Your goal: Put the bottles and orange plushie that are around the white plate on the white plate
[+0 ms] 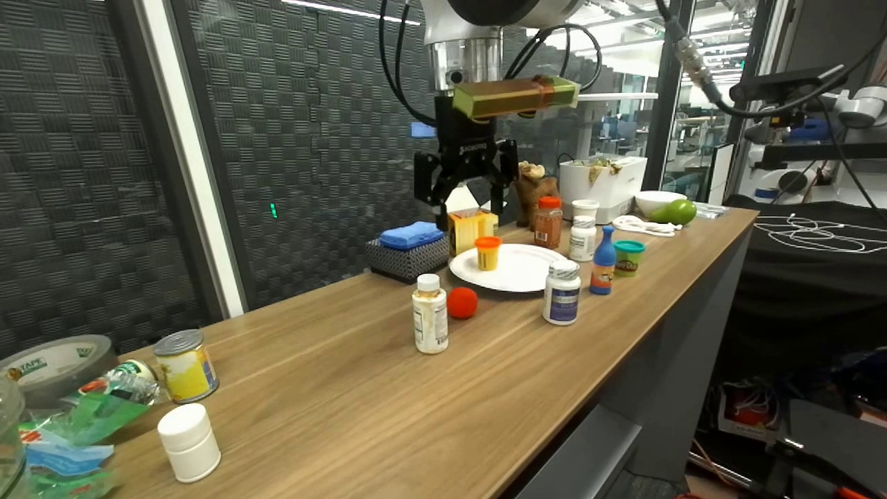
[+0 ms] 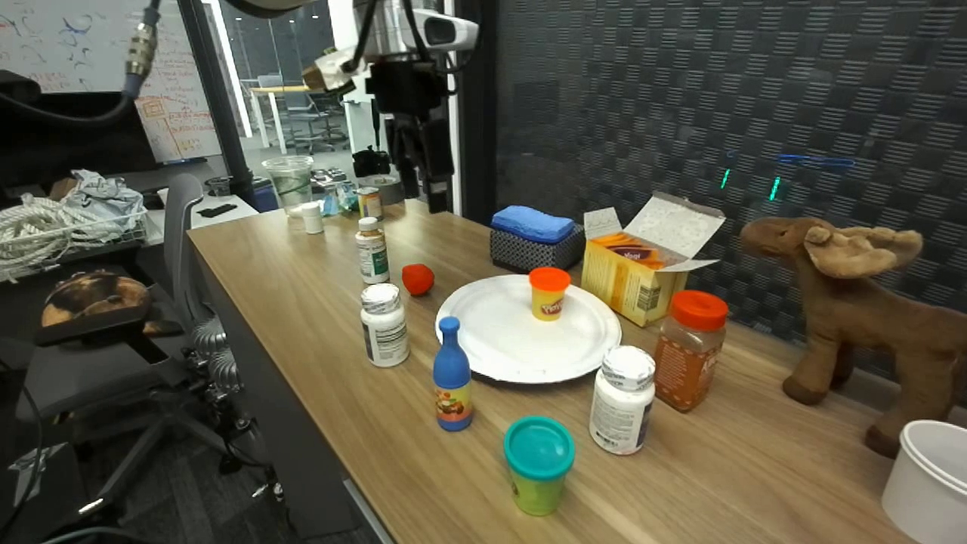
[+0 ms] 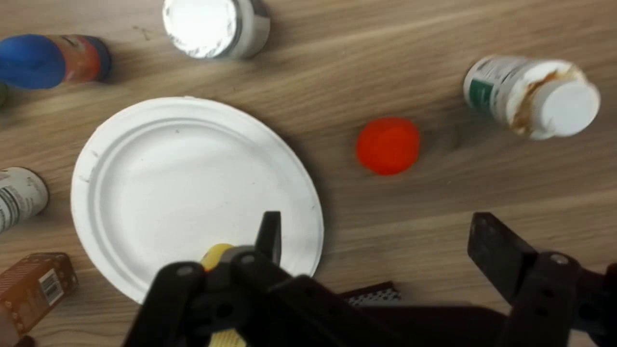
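Hovering well above the tabletop [image 1: 332, 388], your end effector [image 3: 378, 229] stood with its fingers spread wide and nothing between them. In the wrist view the orange plushie [image 3: 388, 146] lay ahead of that gap, nearly centred across it, on the tabletop between the white plate [image 3: 193, 193] and the bottle with the green label [image 3: 528, 99]; that bottle was, you could judge, the likelier next pick. To take it well, you needed to shift toward it until it sat squarely under the gap, then come straight down, minding the plushie beside it. Being round and probably soft, the plushie was apt to roll under a lopsided touch, so an even, gentle squeeze around its middle was sounder. The plate held an orange-lidded tub [image 2: 549, 296], off centre toward the yellow box [image 2: 633, 285], which seemed to leave ample room for setting down. Farther out, the purple-labelled white bottle [image 1: 562, 296], the blue bottle [image 2: 452, 378] and another white bottle [image 2: 621, 404] stood upright beside the plate, not yet on it; narrow as they were, they looked easy to tip, so a high carry suited.
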Controlling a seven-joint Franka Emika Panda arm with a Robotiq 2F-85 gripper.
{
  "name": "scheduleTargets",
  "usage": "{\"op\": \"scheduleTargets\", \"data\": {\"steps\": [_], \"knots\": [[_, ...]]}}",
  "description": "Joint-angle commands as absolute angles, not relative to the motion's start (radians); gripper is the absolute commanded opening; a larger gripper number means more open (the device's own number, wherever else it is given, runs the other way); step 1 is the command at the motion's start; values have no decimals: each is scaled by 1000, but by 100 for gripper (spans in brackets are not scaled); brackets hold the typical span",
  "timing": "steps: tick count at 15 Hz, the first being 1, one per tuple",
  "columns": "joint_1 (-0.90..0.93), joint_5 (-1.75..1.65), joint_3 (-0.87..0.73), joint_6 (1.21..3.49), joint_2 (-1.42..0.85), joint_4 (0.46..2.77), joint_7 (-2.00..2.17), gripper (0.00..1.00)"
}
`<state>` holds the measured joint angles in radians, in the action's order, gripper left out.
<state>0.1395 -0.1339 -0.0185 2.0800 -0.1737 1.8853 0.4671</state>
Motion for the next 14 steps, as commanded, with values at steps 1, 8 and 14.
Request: {"op": "scheduleTargets", "data": {"steps": [1, 8, 14], "knots": [[171, -188, 43, 2187, -81, 2019, 469, 100], [195, -146, 125, 2274, -92, 2074, 422, 100], [176, -91, 123, 2295, -121, 2053, 365, 100]]}}
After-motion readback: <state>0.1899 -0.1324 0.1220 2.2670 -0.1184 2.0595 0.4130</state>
